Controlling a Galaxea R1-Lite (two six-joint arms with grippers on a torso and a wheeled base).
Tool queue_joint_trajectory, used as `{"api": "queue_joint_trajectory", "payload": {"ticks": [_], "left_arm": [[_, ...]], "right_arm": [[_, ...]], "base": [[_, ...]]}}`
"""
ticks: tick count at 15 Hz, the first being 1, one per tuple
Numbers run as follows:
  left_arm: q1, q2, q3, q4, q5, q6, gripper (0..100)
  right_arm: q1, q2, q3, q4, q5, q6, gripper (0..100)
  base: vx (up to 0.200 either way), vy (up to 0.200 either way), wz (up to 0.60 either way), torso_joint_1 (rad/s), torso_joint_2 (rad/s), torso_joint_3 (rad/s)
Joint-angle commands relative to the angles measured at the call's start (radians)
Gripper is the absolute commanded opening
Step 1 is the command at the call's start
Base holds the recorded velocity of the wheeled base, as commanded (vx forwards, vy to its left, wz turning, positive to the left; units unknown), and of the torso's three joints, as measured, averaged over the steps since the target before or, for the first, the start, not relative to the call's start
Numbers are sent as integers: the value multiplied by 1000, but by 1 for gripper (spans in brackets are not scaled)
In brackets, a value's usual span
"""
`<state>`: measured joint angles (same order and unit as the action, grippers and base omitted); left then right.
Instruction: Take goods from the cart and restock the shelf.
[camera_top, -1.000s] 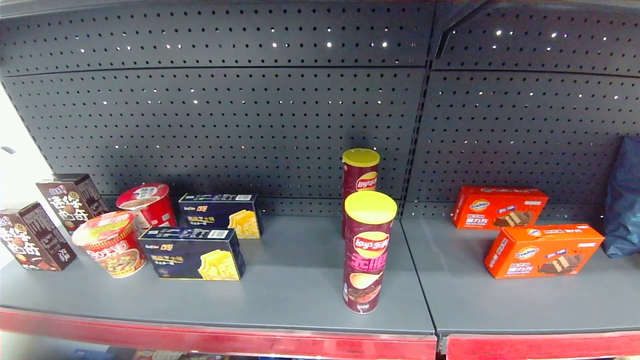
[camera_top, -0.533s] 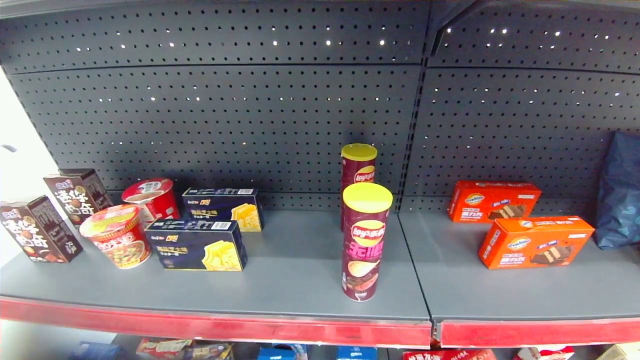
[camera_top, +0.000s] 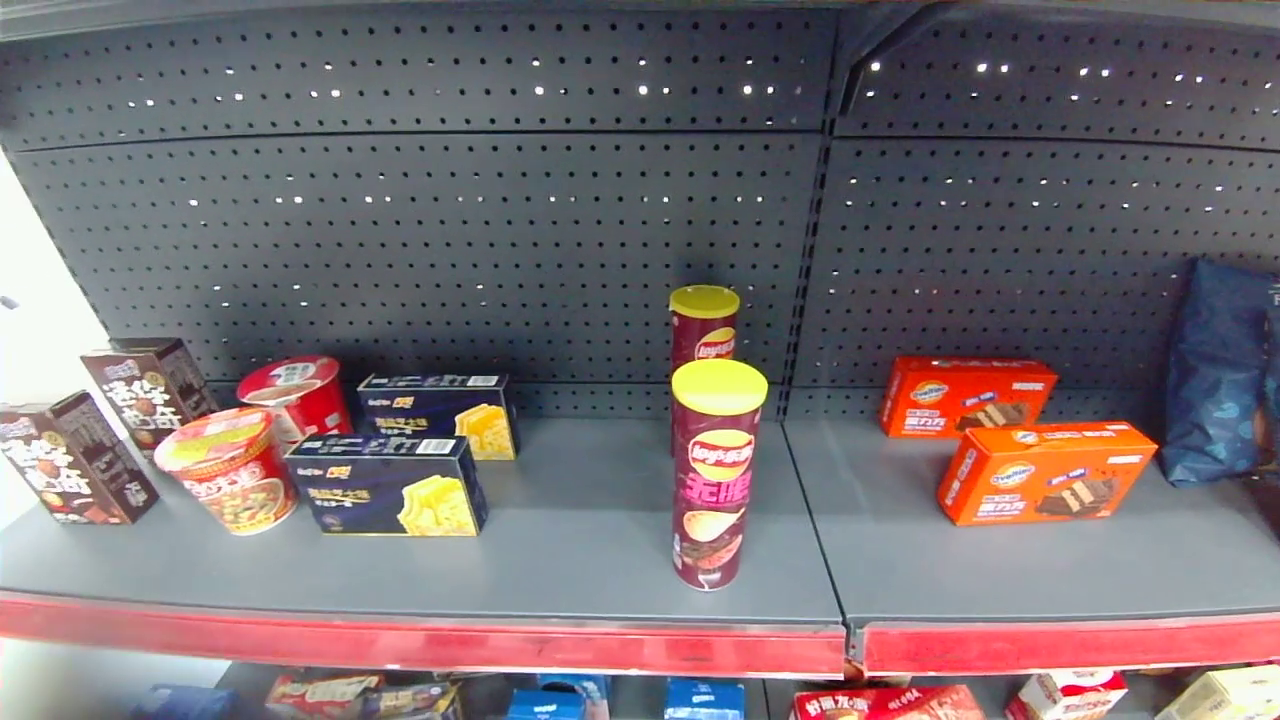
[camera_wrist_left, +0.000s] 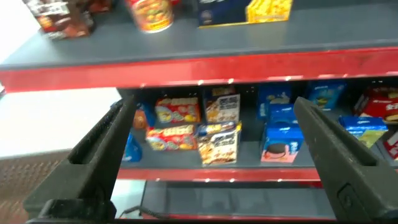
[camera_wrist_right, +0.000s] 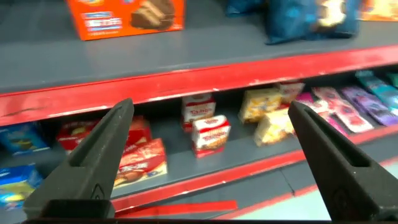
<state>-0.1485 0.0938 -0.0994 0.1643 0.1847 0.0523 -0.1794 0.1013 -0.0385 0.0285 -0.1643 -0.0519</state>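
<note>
The head camera is turning: compared with a second ago the whole scene is sitting further left and higher, and a strip of the lower tier is now showing under the red lip. The goods are keeping their places on the shelf.

The front chip can is standing upright near the front edge at mid-shelf. The rear chip can is standing just behind it by the back panel. Left of them the front navy box and the rear navy box are lying one behind the other. The front noodle cup, the rear noodle cup, the front brown box and the rear brown box are sitting toward the left end.

On the right section the front orange box and the rear orange box are lying flat, and a blue bag is leaning at the right end.

The left gripper is hanging before the front edge near the left end, jaws wide apart and gripping nothing. The right gripper is hanging before the right section, jaws spread and empty.
</note>
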Motion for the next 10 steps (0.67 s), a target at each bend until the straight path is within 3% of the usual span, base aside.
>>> {"api": "queue_joint_trajectory", "payload": {"ticks": [1, 10], "left_arm": [[-5, 3, 1, 0, 1, 0, 100], [-5, 4, 6, -11, 2, -5, 100]], "right_arm": [[0, 3, 0, 1, 0, 0, 100], [0, 5, 0, 1, 0, 4, 100]], "base": [[0, 0, 0, 0, 0, 0], [0, 0, 0, 0, 0, 0]]}}
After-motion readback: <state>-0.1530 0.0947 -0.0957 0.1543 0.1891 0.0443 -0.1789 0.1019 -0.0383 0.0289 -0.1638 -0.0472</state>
